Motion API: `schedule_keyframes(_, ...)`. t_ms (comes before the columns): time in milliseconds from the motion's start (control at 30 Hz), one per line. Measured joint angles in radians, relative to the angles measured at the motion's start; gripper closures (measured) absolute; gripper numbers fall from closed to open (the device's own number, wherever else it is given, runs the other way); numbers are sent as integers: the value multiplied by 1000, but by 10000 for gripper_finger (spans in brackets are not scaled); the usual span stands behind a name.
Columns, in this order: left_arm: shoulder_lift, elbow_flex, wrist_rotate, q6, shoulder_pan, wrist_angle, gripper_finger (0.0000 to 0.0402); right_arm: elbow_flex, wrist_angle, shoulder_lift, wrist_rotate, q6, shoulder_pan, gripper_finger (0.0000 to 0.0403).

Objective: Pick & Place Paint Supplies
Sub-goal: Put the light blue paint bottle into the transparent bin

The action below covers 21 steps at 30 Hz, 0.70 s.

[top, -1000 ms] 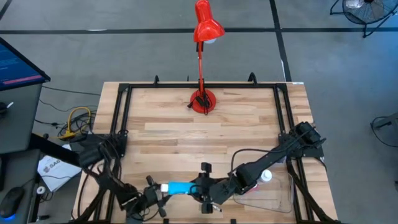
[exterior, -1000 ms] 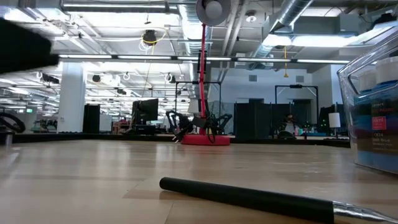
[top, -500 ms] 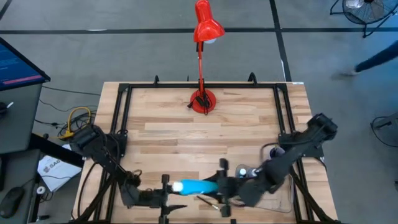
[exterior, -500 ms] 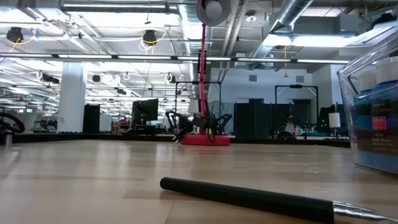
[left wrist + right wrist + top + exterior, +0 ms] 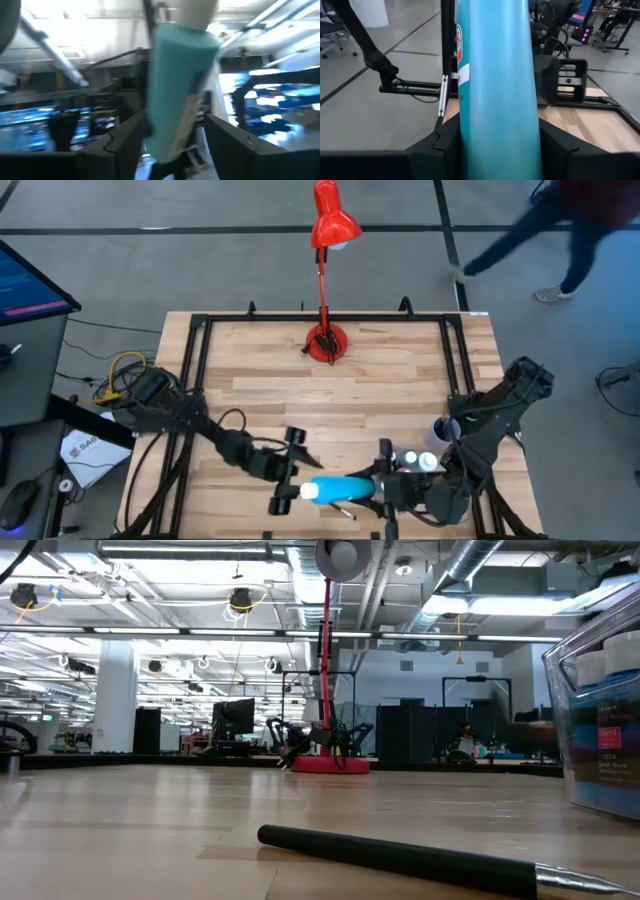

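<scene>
A teal paint tube (image 5: 342, 488) with a white cap (image 5: 310, 492) hangs level above the table's near edge, cap toward the left. My right gripper (image 5: 385, 485) is shut on its capless end. My left gripper (image 5: 295, 477) comes in from the far left. It is open, with its fingers on either side of the tube (image 5: 175, 90) near the cap end. A thin dark paintbrush (image 5: 400, 858) lies flat on the wood under the tube. White-capped bottles (image 5: 425, 463) stand in the clear tray (image 5: 458, 492). My right gripper pinches the tube's body (image 5: 497, 115) between its two fingers, toward the end away from the cap. It comes level from the table's right, fingers lying along the tube. The tube is lifted clear of the table. My left gripper: one finger (image 5: 127, 145) lies close against the tube and a gap shows at the other; whether it touches, I cannot tell.
A red desk lamp (image 5: 325, 340) stands at the far middle. A lilac cup (image 5: 446, 427) sits beside the tray at the right. A black frame (image 5: 200, 330) rims the table. A person (image 5: 560, 230) walks beyond the far right corner. Bare wood lies in the middle.
My right gripper has carried the teal tube up and toward the table's right edge, keeping it level. My left arm has swung round: its gripper has turned, tipped upward, and now reaches the tube from the far left instead of from the left.
</scene>
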Motion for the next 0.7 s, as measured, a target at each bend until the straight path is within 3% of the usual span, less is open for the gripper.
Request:
schedule_keyframes(167,0,62,64,-24,7,-87,145,0,41,2,5,-43,-6,231)
schedule_keyframes(367,0,111,65,-19,-3,-92,93,0,57,2,5,-52,-28,229)
schedule_keyframes(700,0,124,100,-33,48,-92,101,0,115,17,0,-96,-76,229)
